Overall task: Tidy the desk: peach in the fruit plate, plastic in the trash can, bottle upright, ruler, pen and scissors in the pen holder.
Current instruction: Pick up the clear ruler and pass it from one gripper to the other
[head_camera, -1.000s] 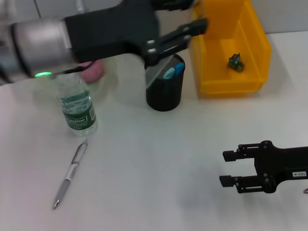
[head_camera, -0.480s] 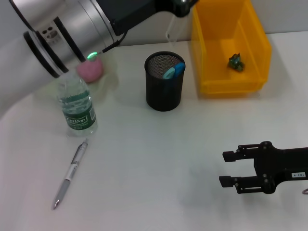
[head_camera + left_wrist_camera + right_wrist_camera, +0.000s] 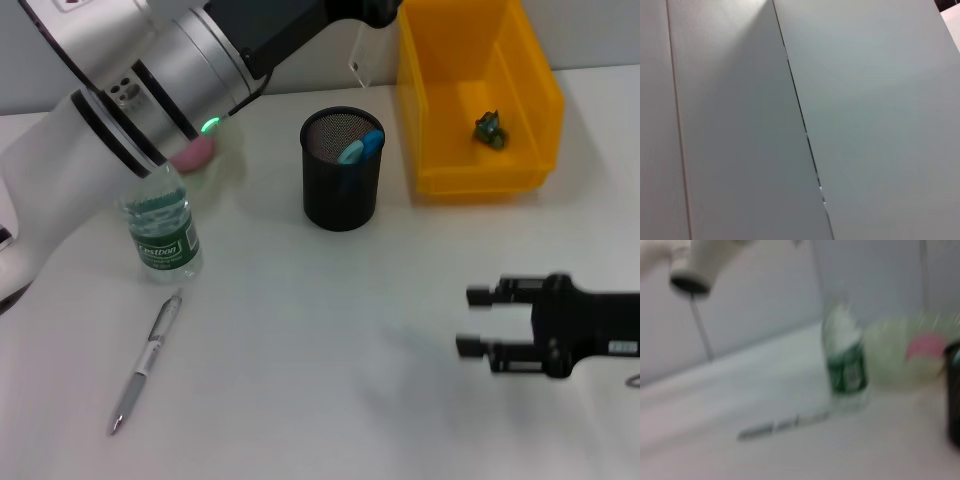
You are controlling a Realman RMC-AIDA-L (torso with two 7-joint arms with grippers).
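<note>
Beside bottle (image 3: 160, 235), pen (image 3: 146, 362); seemingly untouched

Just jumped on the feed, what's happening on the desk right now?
The left arm is raised at the back, its gripper out of view, with the clear ruler hanging above the pen holder. The right gripper moves open over the near table. The bottle stands upright, the peach is in its plate, and the pen lies on the table.

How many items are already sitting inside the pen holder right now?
1 visible: a blue-handled item leaning against the rim of the black mesh pen holder. More may be hidden deeper inside. The pen lies on the desk by the bottle.
</note>
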